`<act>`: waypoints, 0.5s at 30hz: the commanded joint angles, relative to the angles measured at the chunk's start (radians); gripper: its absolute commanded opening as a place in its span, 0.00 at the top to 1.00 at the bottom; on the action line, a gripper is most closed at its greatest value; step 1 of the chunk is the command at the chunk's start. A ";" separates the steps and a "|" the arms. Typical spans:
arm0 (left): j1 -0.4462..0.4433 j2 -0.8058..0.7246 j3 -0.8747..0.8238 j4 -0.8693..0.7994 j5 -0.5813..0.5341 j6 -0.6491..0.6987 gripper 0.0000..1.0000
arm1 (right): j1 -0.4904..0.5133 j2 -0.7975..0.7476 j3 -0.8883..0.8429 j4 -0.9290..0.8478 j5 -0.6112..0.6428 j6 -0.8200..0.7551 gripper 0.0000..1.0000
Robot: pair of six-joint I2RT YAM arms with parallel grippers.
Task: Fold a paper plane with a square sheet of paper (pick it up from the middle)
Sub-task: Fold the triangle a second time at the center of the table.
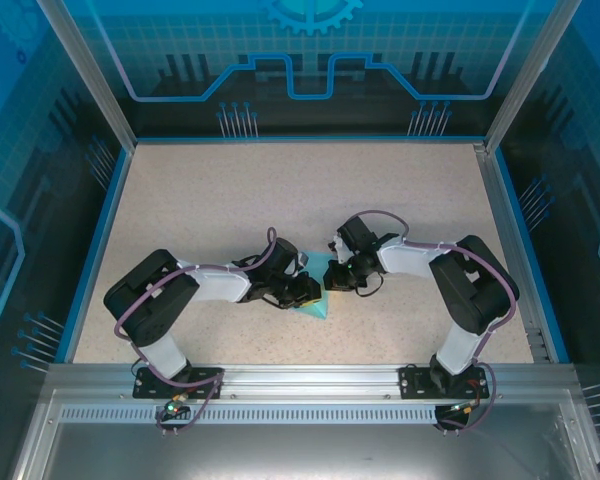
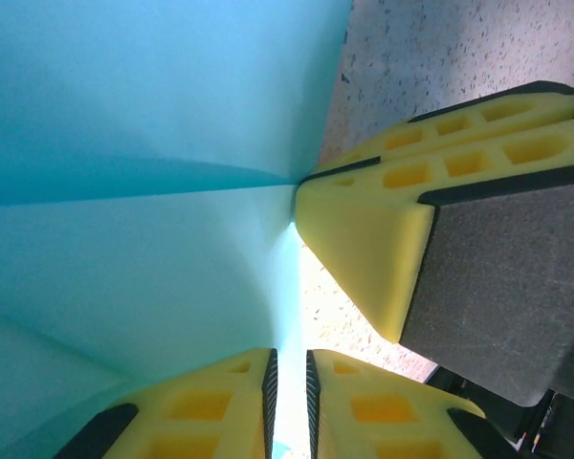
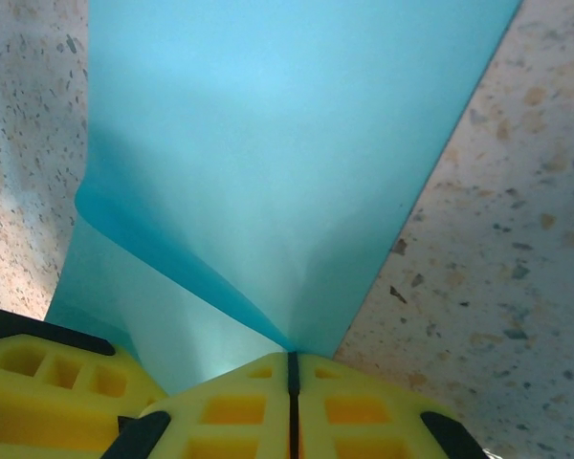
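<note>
Cyan square sheet of paper (image 1: 318, 308) bowed, 6 o'clock of table (image 1: 230, 200) centre | left gripper (image 2: 289, 368) narrow, empty over its 9 o'clock side | right gripper (image 3: 289, 368) clamped on its 3 o'clock edge | advice: level both grippers, align edges, then crease slowly

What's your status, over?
Left jaws slightly apart and empty, right jaws shut on the square sheet of paper. Paper bowed between them, no plane yet. Nothing in the way.
</note>
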 commanded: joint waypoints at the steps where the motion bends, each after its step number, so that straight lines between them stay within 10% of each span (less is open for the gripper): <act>1: -0.007 0.011 -0.015 0.000 0.019 -0.001 0.82 | 0.008 -0.001 0.021 -0.023 0.017 -0.017 0.91; 15: -0.008 -0.024 -0.019 -0.005 0.023 0.002 0.82 | 0.020 0.018 0.020 -0.015 -0.038 -0.031 0.91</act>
